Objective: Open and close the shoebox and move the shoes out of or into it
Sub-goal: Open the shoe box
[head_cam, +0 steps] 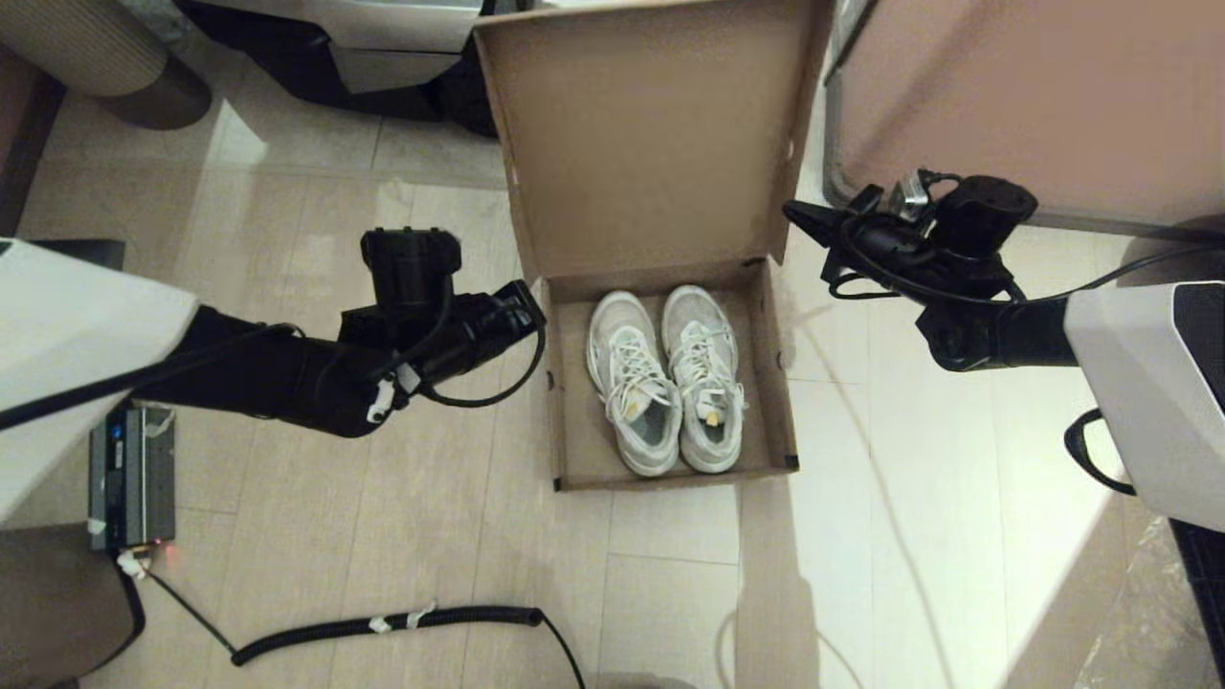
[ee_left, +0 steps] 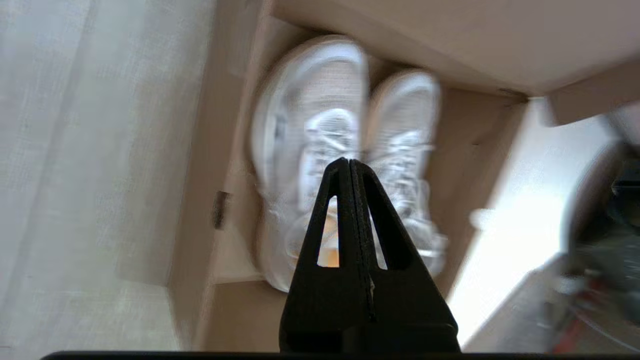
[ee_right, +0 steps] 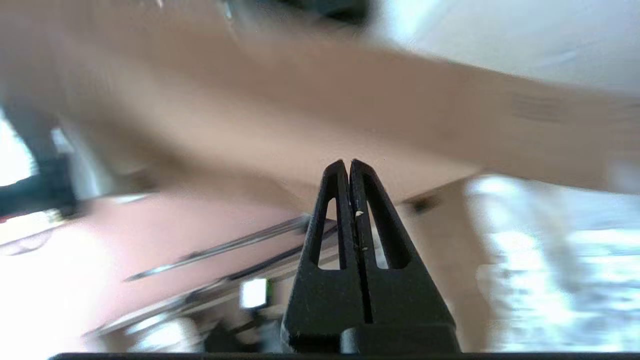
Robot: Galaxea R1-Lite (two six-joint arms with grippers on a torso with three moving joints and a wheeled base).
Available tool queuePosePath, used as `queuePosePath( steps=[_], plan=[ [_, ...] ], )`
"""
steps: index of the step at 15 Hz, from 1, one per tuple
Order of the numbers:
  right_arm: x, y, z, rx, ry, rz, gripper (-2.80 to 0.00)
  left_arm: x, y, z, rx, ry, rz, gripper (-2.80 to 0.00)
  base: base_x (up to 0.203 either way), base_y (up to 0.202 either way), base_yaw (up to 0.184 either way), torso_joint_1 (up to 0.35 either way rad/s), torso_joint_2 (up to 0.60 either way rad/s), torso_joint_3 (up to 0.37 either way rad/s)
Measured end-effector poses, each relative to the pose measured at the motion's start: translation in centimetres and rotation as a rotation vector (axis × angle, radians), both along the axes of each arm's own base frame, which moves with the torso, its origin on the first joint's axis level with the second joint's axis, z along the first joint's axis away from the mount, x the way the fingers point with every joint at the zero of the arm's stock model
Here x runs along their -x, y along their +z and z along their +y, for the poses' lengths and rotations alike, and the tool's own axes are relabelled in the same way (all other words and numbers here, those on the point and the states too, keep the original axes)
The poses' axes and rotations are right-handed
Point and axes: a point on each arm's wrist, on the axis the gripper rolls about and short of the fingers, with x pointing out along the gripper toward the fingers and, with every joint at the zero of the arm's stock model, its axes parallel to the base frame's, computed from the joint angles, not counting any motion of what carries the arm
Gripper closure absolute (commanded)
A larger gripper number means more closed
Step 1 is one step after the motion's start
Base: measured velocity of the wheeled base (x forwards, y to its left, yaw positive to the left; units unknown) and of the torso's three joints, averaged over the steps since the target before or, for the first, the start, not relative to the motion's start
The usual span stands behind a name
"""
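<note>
1. Big pinkish cabinet [head_cam: 1034,96] off to the right, just behind the raised lid. Risk guess: lid flopping back against it, or the right arm clipping it on a wide swing.
2. Shoebox [head_cam: 574,440] sitting on the floor [head_cam: 287,536], lid standing up, wide open. Light cardboard, so any sideways nudge on a wall probably slides the whole thing instead of doing anything useful.
3. Shoes [head_cam: 665,378] side by side inside the box, toes toward the lid hinge, touching each other. Tight pair, not much room to slip a finger between them; could end up dragging both, or snagging laces.
4. Left end effector [head_cam: 522,301] just outside the box's left wall, near the back corner, pointing at the shoes. Clenched, holding nothing. Going in like that = poking, not grabbing.
5. Right end effector [head_cam: 799,218] up beside the lid's right edge, also clenched and empty. Bumping that edge likely tips the lid down onto the shoes or the other arm.
6. Coiled cable [head_cam: 383,627] on the floor near the front, well apart from the box. Probably harmless.
</note>
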Motion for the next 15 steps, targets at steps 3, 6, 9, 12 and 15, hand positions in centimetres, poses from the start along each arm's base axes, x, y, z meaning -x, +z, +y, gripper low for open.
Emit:
queuePosePath(
  steps=[3, 6, 9, 12, 15],
  plan=[
    [-0.9, -3.0, -0.8, 0.239, -0.133, -0.027, 0.0, -0.7, -0.7, -0.3, -0.049, 0.036, -0.009, 0.0, 0.0, 0.0, 0.0, 0.0, 0.0, 0.0],
    [-0.6, -5.6, -1.3, 0.629, -0.348, -0.068, 0.0, -1.4, -2.0, -0.2, -0.164, 0.062, -0.021, 0.0, 0.0, 0.0, 0.0, 0.0, 0.0, 0.0],
    [0.8, -9.6, -1.8, 0.925, -0.503, -0.032, 0.0, -3.1, -4.0, 0.7, -0.302, 0.106, -0.031, 0.0, 0.0, 0.0, 0.0, 0.0, 0.0, 0.0],
    [1.2, -11.8, -2.0, 0.971, -0.562, -0.024, 0.0, -5.2, -5.2, 1.3, -0.309, 0.131, -0.029, 0.0, 0.0, 0.0, 0.0, 0.0, 0.0, 0.0],
    [1.1, -13.2, -0.6, 0.986, -0.521, -0.009, 0.0, -7.5, -6.7, 2.0, -0.3, 0.124, -0.032, 0.0, 0.0, 0.0, 0.0, 0.0, 0.0, 0.0]
  ],
)
